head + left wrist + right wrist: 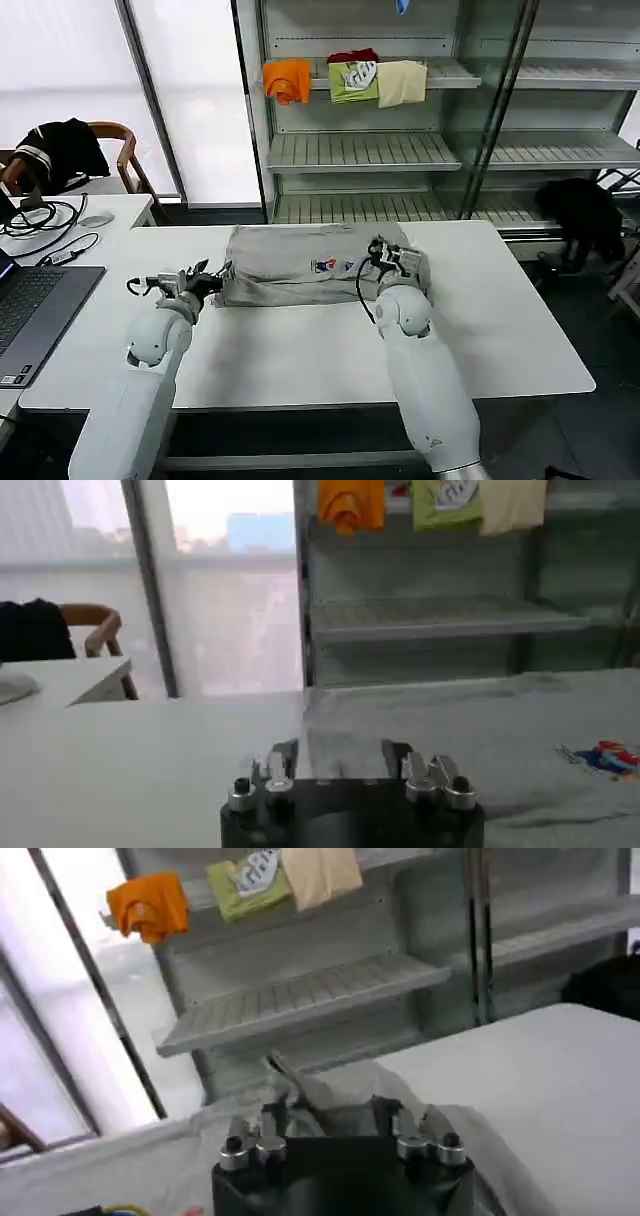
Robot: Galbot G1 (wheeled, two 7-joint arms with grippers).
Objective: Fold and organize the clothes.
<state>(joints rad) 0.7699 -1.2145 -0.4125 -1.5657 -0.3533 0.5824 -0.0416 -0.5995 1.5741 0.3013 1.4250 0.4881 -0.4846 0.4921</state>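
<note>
Grey shirt (300,265) lies flat mid-table (300,350), already folded into a wide band, chest print (335,265) facing up near its middle. Left gripper (213,281) sits at the shirt's left edge, raised above the table; in the left wrist view its fingers (283,763) are spread with bare table and the cloth edge between them, so released, holding nothing. Right gripper (385,253) is over the shirt's right end, fingers apart in the right wrist view, cloth bunched under and ahead of them; looks unclenched, but I can't confirm whether a pad has caught fabric. My read: both are setting up to pinch the 2 ends for the next fold. To do it well: get each lower finger under the full stack of layers, not just the top ply, close both at matching height, lift evenly so the band doesn't skew, keep the print side from creasing. Hard to make out: the collar and sleeves are tucked out of sight, layer count at the edges is unclear, and the right fingertips are partly buried in the fabric. Orange, green and cream clothes (345,80) sit on the shelf (360,150) behind, well apart from the work.
</note>
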